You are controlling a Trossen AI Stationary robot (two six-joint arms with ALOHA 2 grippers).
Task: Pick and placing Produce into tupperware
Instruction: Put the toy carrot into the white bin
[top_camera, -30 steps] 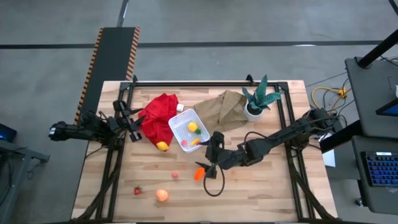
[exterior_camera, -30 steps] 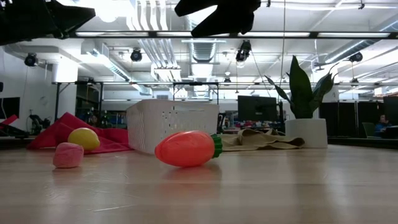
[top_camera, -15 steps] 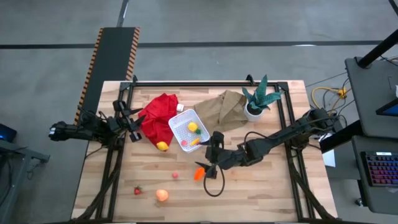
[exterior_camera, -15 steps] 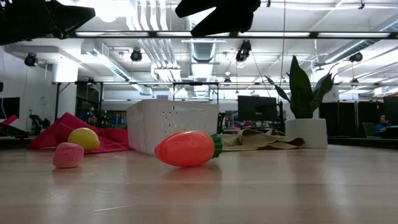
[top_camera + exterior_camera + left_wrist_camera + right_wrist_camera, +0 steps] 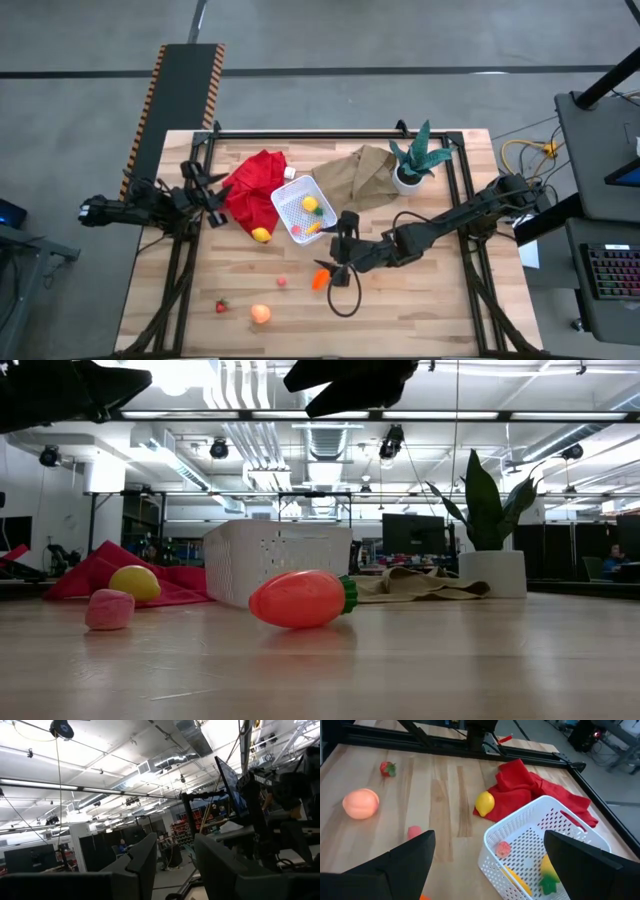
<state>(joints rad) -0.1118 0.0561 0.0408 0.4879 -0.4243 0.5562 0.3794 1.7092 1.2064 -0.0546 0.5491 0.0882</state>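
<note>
Since the carrot (image 5: 320,279) still lies loose on the table (image 5: 420,310), just in front of the tupperware (image 5: 290,210), it reads as the next pick. Right hand (image 5: 335,268) hovers right over it, fingers spread wide, holding nothing, a pre-grasp pose I'd say. Tupperware already has a few pieces in it; it sits between the red cloth (image 5: 250,185) and the brown cloth (image 5: 360,172). Lemon (image 5: 261,235) is touching the cloth edge. Pink piece (image 5: 282,282), peach ball (image 5: 260,314) and strawberry (image 5: 221,306) are scattered nearer the front edge, well apart. Left hand (image 5: 212,195) is parked at the red cloth's left side, fingers partly open, empty. Versus a second ago: no visible change, both arms static, nothing moved.
</note>
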